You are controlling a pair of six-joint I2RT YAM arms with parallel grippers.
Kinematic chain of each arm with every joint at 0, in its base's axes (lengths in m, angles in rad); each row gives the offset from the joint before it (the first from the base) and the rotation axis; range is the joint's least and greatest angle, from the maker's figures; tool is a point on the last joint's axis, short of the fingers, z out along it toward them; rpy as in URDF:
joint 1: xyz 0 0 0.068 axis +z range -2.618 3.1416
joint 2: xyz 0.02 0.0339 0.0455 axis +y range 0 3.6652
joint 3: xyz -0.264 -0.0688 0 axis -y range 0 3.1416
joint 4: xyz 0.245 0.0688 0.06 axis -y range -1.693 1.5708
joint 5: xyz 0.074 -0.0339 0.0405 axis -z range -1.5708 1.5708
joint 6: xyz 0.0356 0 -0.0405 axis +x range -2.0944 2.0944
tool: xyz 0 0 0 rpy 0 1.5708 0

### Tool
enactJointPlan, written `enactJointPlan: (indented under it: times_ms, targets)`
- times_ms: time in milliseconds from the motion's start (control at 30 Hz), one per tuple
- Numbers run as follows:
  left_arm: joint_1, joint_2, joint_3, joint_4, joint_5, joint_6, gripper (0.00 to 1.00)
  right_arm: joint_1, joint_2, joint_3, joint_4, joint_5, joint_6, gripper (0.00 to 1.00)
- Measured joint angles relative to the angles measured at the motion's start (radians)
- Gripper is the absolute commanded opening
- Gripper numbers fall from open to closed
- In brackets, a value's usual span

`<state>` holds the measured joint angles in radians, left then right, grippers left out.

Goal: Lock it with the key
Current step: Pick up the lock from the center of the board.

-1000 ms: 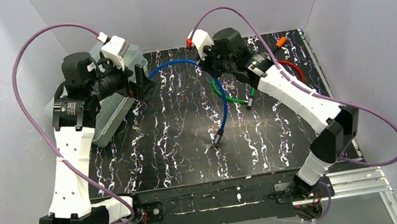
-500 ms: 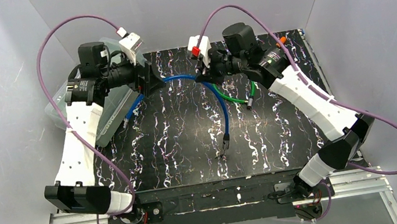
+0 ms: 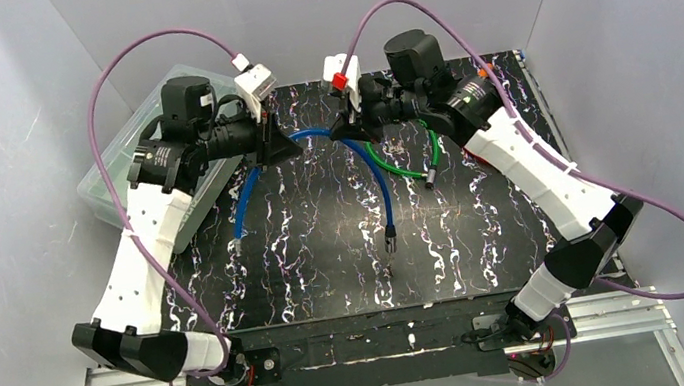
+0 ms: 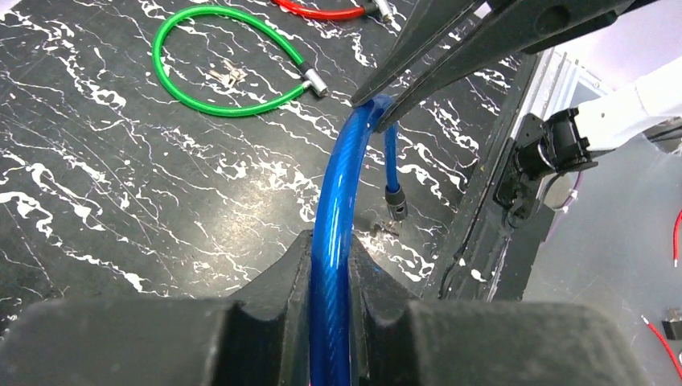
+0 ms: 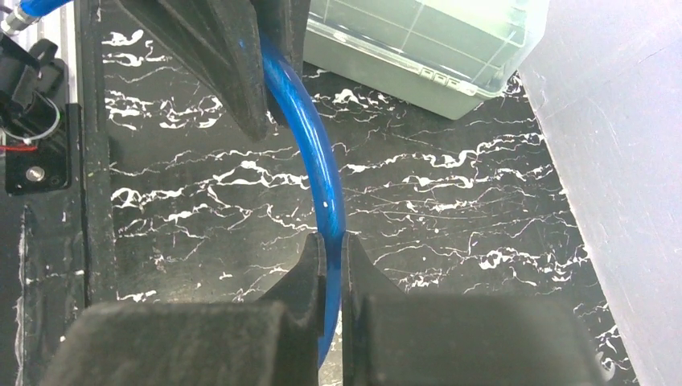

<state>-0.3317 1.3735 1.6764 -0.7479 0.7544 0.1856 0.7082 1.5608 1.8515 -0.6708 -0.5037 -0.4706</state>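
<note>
A blue cable lock (image 3: 313,133) arches between both grippers above the black marbled mat. My left gripper (image 3: 289,147) is shut on the blue cable (image 4: 338,201), which runs straight out between its fingers. My right gripper (image 3: 342,135) is shut on the same cable (image 5: 318,161) a little further along. One end (image 3: 390,240) hangs down toward the mat's middle; the other end (image 3: 237,238) trails at the left. A small key (image 4: 388,232) dangles from the hanging end (image 4: 394,201).
A green cable lock (image 3: 402,166) lies behind the right gripper, with small keys (image 4: 229,76) inside its loop. A red cable (image 4: 322,11) lies beyond it. A clear plastic box (image 3: 113,175) stands at the mat's left edge. White walls enclose the table.
My left gripper has swung right from over the plastic box to the blue cable and shut on it. The right gripper, still shut on the cable, has shifted slightly left.
</note>
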Motion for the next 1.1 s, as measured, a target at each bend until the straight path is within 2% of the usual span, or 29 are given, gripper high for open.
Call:
enactJointPlan:
  times_ms: [33, 100, 200, 233, 433, 567, 767, 833, 1100]
  targets:
    - [-0.001, -0.006, 0.000, 0.007, -0.003, -0.025, 0.00, 0.000, 0.001, 0.000, 0.007, 0.000, 0.010, 0.24]
    - [0.000, -0.021, -0.001, 0.026, -0.013, -0.073, 0.00, -0.003, 0.002, 0.000, 0.031, 0.004, 0.041, 0.56]
    - [0.000, -0.060, -0.011, 0.063, -0.032, -0.138, 0.00, -0.021, 0.000, -0.011, 0.090, 0.000, 0.109, 0.90]
    - [0.000, -0.075, -0.014, 0.069, -0.041, -0.157, 0.00, -0.037, -0.002, -0.023, 0.113, -0.002, 0.132, 0.97]
    - [0.000, -0.135, -0.013, 0.117, -0.084, -0.282, 0.00, -0.146, -0.014, -0.136, 0.215, 0.016, 0.270, 0.98]
    - [0.000, -0.139, 0.010, 0.129, -0.122, -0.369, 0.00, -0.159, -0.027, -0.198, 0.250, 0.052, 0.327, 0.98]
    - [0.000, -0.142, 0.057, 0.153, -0.177, -0.488, 0.00, -0.165, -0.051, -0.272, 0.299, 0.058, 0.323, 0.97]
    - [0.000, -0.143, 0.062, 0.161, -0.188, -0.514, 0.00, -0.165, -0.062, -0.311, 0.321, 0.058, 0.320, 0.93]
    - [0.000, -0.151, 0.074, 0.172, -0.195, -0.585, 0.00, -0.165, -0.067, -0.424, 0.386, 0.060, 0.348, 0.60]
